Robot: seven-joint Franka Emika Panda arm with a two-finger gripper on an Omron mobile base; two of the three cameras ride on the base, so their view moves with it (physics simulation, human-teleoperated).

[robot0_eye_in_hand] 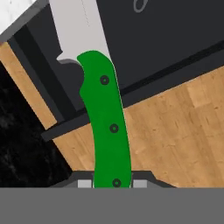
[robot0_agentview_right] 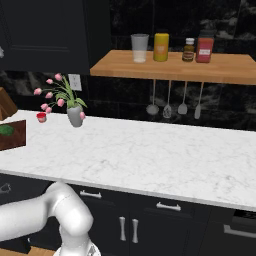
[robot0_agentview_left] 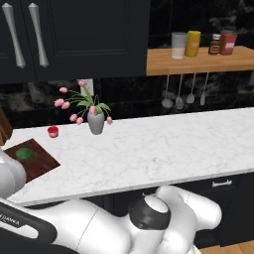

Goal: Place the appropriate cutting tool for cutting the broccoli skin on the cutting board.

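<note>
- Jaws closed narrow on the green handle of the knife [robot0_eye_in_hand: 107,127], gripper [robot0_eye_in_hand: 113,183] at 6 o'clock of the hand view, grey finger pads just beside the handle's lower end on both sides.
- Handle running up toward 12 o'clock, three dark rivets along it; pale silvery blade beyond, reaching the top edge at about 11 o'clock.
- Behind the knife: dark cabinet front, light wooden floor at 3 to 5 o'clock.
- Cutting board [robot0_agentview_left: 42,161] on the white marble counter [robot0_agentview_left: 163,146] at 9 o'clock of the left base view; broccoli [robot0_agentview_left: 25,154] lying on it, well apart from the knife.
- Red cup [robot0_agentview_left: 53,131] just beyond the board; contents too small to tell.
- Grey vase [robot0_agentview_left: 96,123] at about 10 o'clock from the counter's middle, holding pink tulips with green leaves.
- Wooden shelf [robot0_agentview_right: 220,70] at 1 o'clock of the right base view, carrying a clear glass [robot0_agentview_right: 140,48], a yellow canister [robot0_agentview_right: 161,47], a small brown jar [robot0_agentview_right: 188,50] and a red container [robot0_agentview_right: 205,49]; labels too blurred to read.
- Four utensils [robot0_agentview_right: 175,106] hanging under the shelf.
- "ANKA" readable on the arm's dark band at 8 o'clock of the left base view.
</note>
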